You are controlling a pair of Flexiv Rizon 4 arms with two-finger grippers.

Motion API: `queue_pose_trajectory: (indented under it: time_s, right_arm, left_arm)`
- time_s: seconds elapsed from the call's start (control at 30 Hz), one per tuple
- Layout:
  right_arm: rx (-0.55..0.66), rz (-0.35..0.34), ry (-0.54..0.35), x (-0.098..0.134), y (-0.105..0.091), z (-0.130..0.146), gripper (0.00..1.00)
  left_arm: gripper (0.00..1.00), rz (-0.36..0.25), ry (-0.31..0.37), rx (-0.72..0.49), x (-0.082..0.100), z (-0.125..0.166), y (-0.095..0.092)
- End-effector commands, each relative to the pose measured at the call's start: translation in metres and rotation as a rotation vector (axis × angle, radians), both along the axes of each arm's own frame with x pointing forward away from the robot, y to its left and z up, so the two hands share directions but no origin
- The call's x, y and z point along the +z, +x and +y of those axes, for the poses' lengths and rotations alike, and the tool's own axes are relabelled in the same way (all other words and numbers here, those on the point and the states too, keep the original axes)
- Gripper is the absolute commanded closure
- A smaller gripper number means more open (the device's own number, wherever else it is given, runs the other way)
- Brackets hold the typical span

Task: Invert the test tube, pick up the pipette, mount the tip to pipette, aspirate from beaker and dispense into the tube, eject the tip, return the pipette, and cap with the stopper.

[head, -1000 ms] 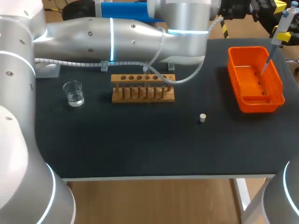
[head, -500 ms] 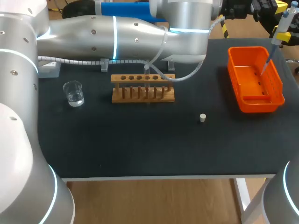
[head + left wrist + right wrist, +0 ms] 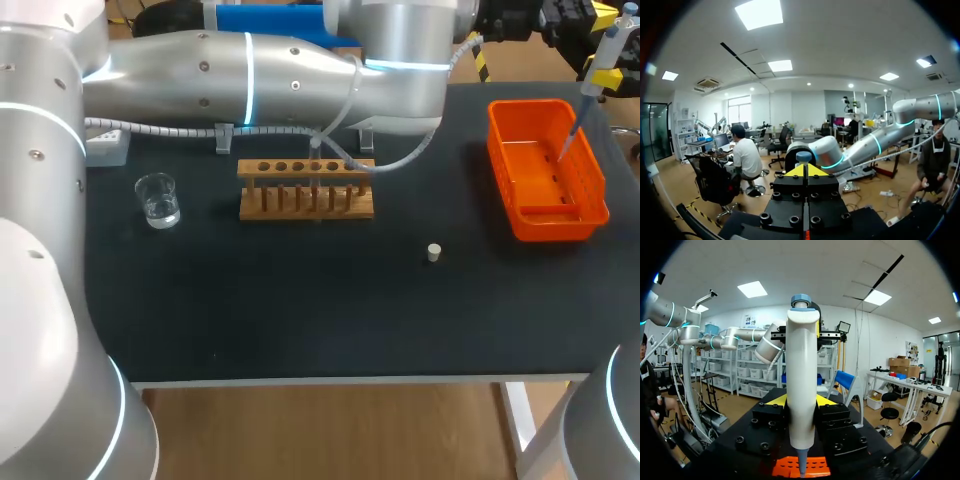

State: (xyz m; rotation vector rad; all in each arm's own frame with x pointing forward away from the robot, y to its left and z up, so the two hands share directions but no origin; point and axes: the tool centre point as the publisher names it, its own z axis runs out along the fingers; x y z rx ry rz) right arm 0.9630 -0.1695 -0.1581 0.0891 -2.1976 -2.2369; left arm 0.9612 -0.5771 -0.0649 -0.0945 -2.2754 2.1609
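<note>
Since the pipette [image 3: 600, 75] hangs upright over the orange basket [image 3: 550, 228] at the tabletop's far right corner, I judge the pick-up done and the tip-mounting step too. In the right wrist view my right gripper [image 3: 801, 401] pinches the pipette's white body from both sides, its nose pointing straight down at the basket below. Held vertical like that, the nose is lined up for a straight dip downward. A clear tip already sits on the nose. My left gripper [image 3: 805, 171] has its yellow tips pressed together on nothing. My left arm [image 3: 250, 70] stretches along the far edge, above the things and right up to the pipette's top. The wooden rack [image 3: 306, 190] stands at the middle of the far side. A cable [image 3: 400, 165] from the left arm droops across it, so I cannot pick out the tube for sure. The beaker [image 3: 157, 200], with a little clear liquid in it, sits near the left edge, well apart from the basket, so the pipette will have to cross most of the tabletop to draw from it. The stopper [image 3: 433, 252] lies alone on the bare top right of the middle, between rack and basket, handy for the last step.
</note>
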Motion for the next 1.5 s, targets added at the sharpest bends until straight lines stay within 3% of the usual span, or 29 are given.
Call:
queue_pose_trajectory:
  time_s: [0.03, 1.03, 1.5]
  right_arm:
    - [-0.004, -0.001, -0.002, 0.001, -0.001, 0.001, 1.00]
    - [-0.004, -0.001, -0.002, 0.001, -0.001, 0.001, 1.00]
    - [-0.004, -0.001, -0.002, 0.001, -0.001, 0.001, 1.00]
  left_arm:
    - [1.00, 0.004, 0.009, -0.015, 0.000, -0.004, 0.004]
    - [1.00, 0.007, 0.028, -0.050, -0.011, -0.006, 0.001]
    - [1.00, 0.042, 0.044, -0.054, -0.023, -0.006, 0.002]
